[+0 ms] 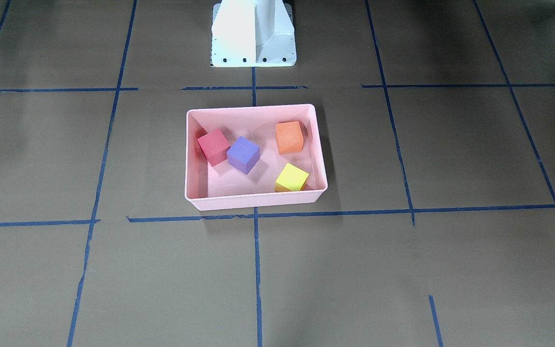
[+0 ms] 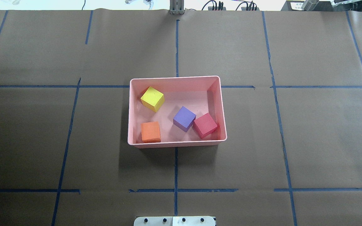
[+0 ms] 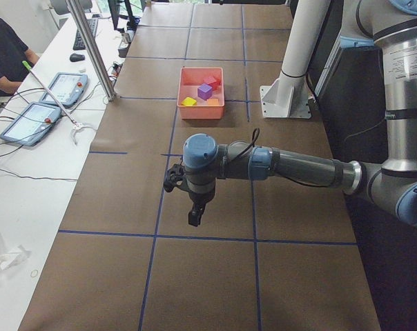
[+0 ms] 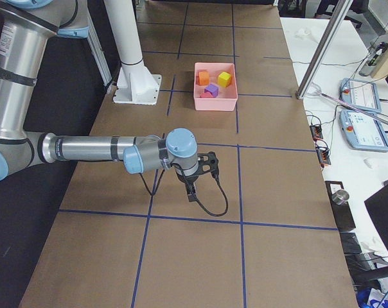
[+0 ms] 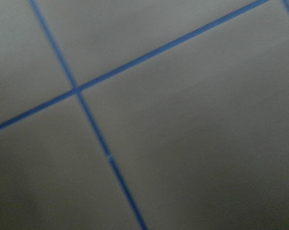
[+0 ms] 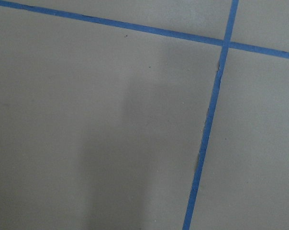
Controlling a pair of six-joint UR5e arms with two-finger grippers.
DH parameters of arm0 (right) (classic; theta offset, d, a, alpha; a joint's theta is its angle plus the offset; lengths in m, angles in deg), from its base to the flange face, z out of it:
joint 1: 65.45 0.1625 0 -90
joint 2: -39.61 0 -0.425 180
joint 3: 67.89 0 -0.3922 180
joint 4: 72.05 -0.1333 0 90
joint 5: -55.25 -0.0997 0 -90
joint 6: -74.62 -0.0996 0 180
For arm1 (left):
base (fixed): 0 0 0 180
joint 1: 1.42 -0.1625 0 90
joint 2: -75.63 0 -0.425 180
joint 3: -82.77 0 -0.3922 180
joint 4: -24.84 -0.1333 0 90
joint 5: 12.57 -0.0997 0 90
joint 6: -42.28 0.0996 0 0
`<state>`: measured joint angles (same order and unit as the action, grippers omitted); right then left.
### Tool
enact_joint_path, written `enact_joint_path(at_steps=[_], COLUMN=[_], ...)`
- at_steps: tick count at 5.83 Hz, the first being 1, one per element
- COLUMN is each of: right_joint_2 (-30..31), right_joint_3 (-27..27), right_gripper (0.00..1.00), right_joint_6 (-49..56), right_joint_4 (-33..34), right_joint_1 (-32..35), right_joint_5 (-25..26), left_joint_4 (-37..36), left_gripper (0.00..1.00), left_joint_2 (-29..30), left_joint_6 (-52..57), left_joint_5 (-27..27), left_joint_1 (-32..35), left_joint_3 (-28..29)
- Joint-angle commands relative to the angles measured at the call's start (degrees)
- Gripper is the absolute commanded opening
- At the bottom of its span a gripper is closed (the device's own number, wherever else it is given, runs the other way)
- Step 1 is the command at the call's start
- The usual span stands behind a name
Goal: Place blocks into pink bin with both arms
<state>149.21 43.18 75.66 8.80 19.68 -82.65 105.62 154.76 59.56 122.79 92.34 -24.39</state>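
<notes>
The blocks are all lying inside the pink bin (image 1: 258,200) in the front-facing view. The red block (image 1: 214,147) and purple block (image 1: 243,154) are sitting just beside each other, seemingly touching at a corner. The orange block (image 1: 289,137) and yellow-green block (image 1: 291,178) are sitting apart in the other half, and no gripper is showing. The overhead view is showing all four inside the bin, whose long axis is running across the table, centred ahead of the white pedestal base (image 2: 174,220). In the exterior left view the left gripper (image 3: 193,210) is hanging over brown paper (image 3: 125,186), well apart from the bin, which is lying farther along the table beyond it. Whether its fingers are spread or pressed together I cannot tell. In the exterior right view the right gripper (image 4: 192,189) is hovering equally far short of the bin, its state just as unreadable. Both wrist views are taking in only paper and blue tape lines (image 6: 211,120), with no fingers or block in frame. Neither arm is looking nearer, and I am judging that nothing is left to carry.
</notes>
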Motion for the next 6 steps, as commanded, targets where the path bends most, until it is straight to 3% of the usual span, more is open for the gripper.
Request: enact_joint_path(at_steps=[1, 6], right_joint_2=[-1.0, -1.2], right_joint_3=[0.5, 0.6], right_gripper=[1.0, 1.0], right_joint_6=[5.4, 5.5], right_joint_4=[5.6, 6.4], right_joint_1=[0.9, 0.2], right_joint_5=[-0.3, 2.0], left_joint_4=[-1.3, -0.7], left_gripper=[1.0, 1.0], left_joint_2=[-0.5, -2.6], left_joint_6=[0.5, 0.2], left_joint_5=[0.8, 0.0], left_joint_1=[3.7, 3.7], left_joint_3=[3.2, 3.4])
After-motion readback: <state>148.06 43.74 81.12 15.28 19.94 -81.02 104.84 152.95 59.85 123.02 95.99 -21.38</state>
